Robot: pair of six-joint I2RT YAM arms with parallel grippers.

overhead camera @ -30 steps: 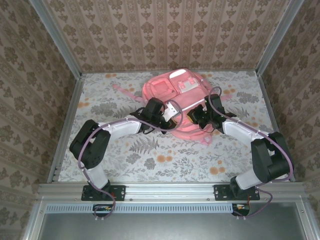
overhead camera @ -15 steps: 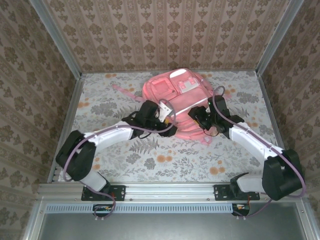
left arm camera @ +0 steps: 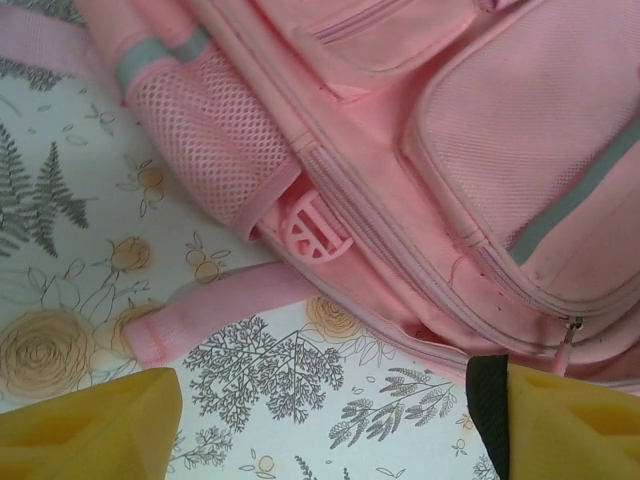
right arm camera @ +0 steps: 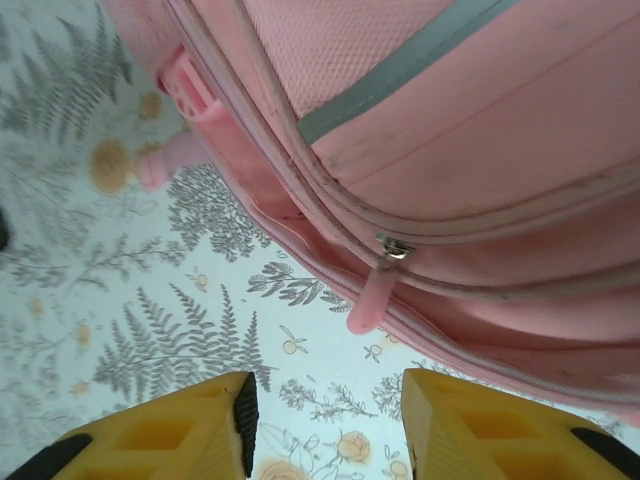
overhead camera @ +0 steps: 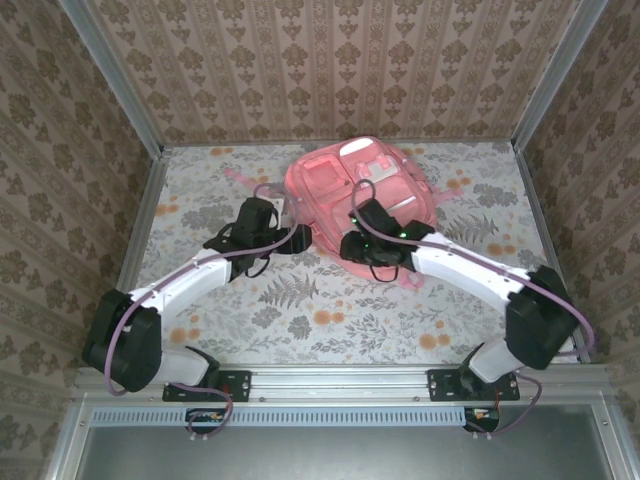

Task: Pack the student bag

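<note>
Pink student bag (overhead camera: 350, 185) lies flat mid-worktop (overhead camera: 300, 320), long axis approx near-to-far, w/ right end effector (right arm camera: 325, 420) nearer, part-open & empty just short of its zip pull (right arm camera: 372, 298); left end effector (left arm camera: 325, 425) wide, empty.

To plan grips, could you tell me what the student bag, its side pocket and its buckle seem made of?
The student bag looks like soft, matte woven fabric: fine weave, stitched seams. Its side pocket is open mesh, holes visible. The buckle is probably moulded plastic, smooth and slightly glossy.
</note>
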